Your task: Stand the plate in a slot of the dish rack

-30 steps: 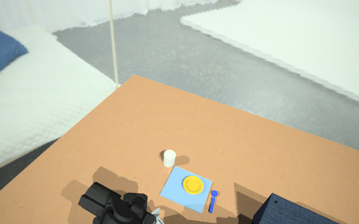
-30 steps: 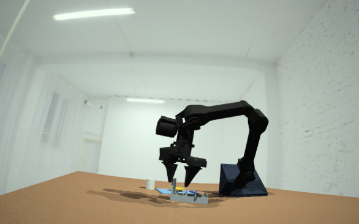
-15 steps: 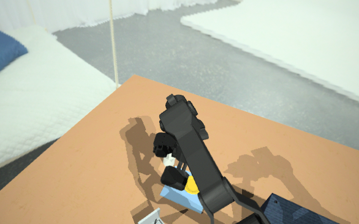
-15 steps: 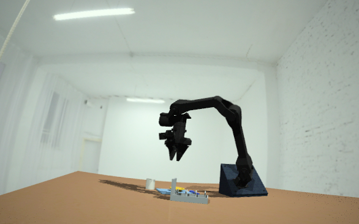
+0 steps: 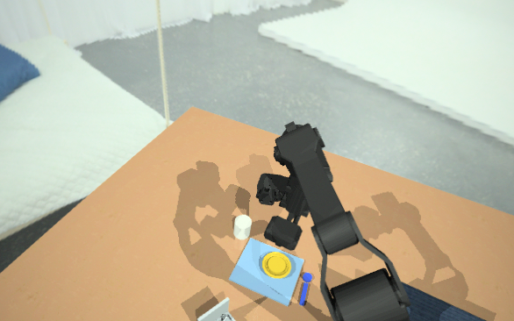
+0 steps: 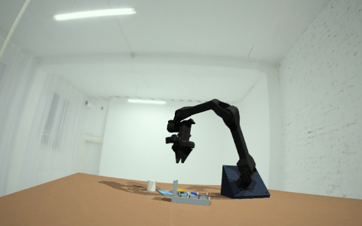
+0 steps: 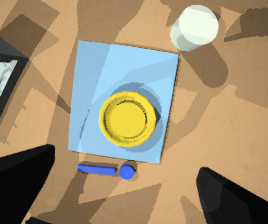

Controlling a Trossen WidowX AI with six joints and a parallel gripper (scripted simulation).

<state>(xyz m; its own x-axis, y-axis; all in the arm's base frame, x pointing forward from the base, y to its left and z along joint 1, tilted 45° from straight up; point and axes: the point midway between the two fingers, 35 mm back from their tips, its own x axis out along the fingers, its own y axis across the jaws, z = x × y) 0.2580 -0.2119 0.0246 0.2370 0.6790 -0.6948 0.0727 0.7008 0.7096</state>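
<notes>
The yellow plate (image 5: pixel 276 265) (image 6: pixel 178 190) (image 7: pixel 127 119) lies flat on a light blue mat (image 5: pixel 246 271) (image 6: pixel 163 193) (image 7: pixel 90 75). The pale grey dish rack (image 5: pixel 215 310) (image 6: pixel 191 200) (image 7: pixel 7 95) has one tall end wall and short upright rails; it is cut off at the bottom edge in the top view and at the left edge in the wrist view. My gripper (image 6: pixel 180 162) (image 7: pixel 128 165) is open and empty, pointing down high above the mat. In the wrist view the plate shows ahead of the fingertips, roughly centred between them. The fingertips are hard to make out in the top view.
A white cup (image 5: pixel 242 227) (image 6: pixel 151 185) (image 7: pixel 197 25) stands near one corner of the mat. A blue spoon (image 5: pixel 303 294) (image 7: pixel 97 170) lies beside the mat. The arm's dark blue wedge base (image 6: pixel 227 185) stands at the right in the exterior view.
</notes>
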